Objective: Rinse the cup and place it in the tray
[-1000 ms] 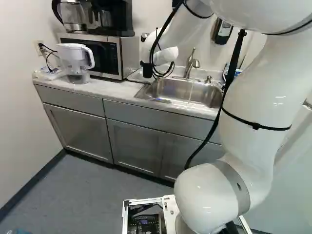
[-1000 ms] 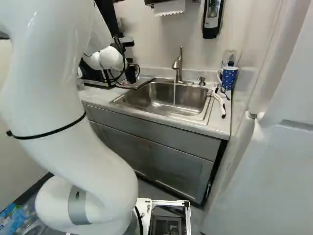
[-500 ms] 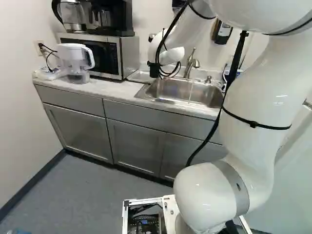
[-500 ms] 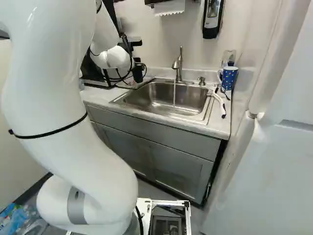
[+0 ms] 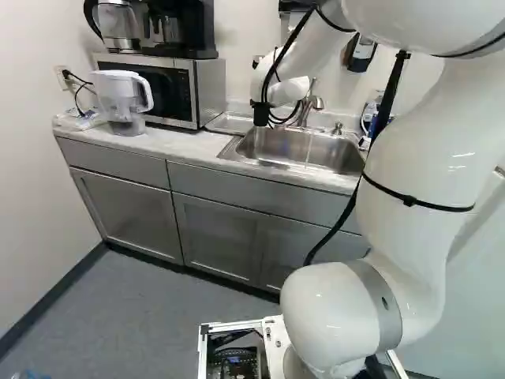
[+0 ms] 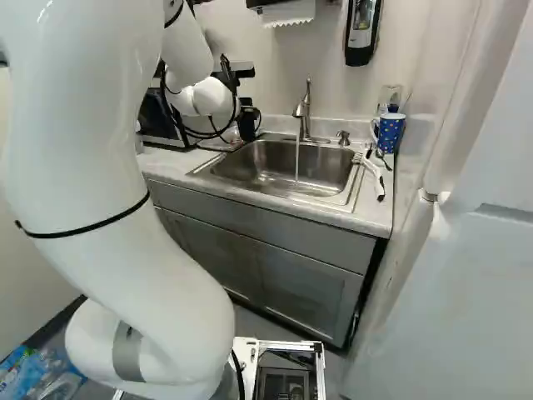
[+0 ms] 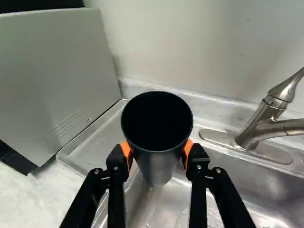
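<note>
My gripper (image 6: pixel 246 103), small and partly hidden by the wrist in the right base view, carries a dark cup (image 6: pixel 247 125) near the sink's tray-side end. In the wrist view the gripper (image 7: pixel 156 154) is shut on the black cup (image 7: pixel 156 166), orange pads on two opposite sides. The cup's mouth faces the camera; its inside looks dark. Behind it, the shallow metal tray (image 7: pixel 90 143) lies between microwave and sink (image 7: pixel 251 178). The faucet (image 7: pixel 254 126) stands to one side, apart from the cup. Water (image 6: pixel 297 158) runs from it in the right base view.
The microwave (image 5: pixel 207 91) borders the tray, with a white pitcher (image 5: pixel 122 99) beyond it. Past the sink's other end are a blue dotted mug (image 6: pixel 390 132) and a white-handled utensil (image 6: pixel 375 177). A soap dispenser (image 6: pixel 361 33) hangs on the wall.
The arm has swung the held cup from the microwave side toward the faucet, rightward in both base views. The base has stayed put, and the water has kept running.
</note>
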You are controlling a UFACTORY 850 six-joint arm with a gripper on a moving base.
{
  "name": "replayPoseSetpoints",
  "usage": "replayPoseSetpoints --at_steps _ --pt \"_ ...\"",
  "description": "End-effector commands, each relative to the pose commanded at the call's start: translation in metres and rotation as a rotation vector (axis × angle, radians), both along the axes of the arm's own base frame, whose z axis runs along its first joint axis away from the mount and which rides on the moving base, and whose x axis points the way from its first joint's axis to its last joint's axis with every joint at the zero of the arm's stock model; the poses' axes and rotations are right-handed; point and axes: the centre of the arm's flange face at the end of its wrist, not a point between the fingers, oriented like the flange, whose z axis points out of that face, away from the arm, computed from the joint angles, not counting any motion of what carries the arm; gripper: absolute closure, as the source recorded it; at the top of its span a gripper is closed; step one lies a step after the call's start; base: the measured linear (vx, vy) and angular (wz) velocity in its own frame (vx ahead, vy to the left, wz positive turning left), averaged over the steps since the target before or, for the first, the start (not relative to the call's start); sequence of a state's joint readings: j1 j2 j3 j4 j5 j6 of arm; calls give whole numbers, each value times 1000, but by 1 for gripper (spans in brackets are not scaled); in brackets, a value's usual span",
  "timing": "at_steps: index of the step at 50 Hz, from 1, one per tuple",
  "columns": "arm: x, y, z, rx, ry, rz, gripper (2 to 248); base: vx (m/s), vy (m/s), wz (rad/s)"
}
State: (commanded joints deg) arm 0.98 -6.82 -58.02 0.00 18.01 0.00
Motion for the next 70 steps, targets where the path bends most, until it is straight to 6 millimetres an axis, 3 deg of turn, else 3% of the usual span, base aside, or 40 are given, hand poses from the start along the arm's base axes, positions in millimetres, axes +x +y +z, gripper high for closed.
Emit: replayPoseSetpoints --at_steps 45,70 --pt "-49 -63 -1 0 8 -123 128 0 0 0" --pt "-80 -72 -28 3 59 -147 128 0 0 0"
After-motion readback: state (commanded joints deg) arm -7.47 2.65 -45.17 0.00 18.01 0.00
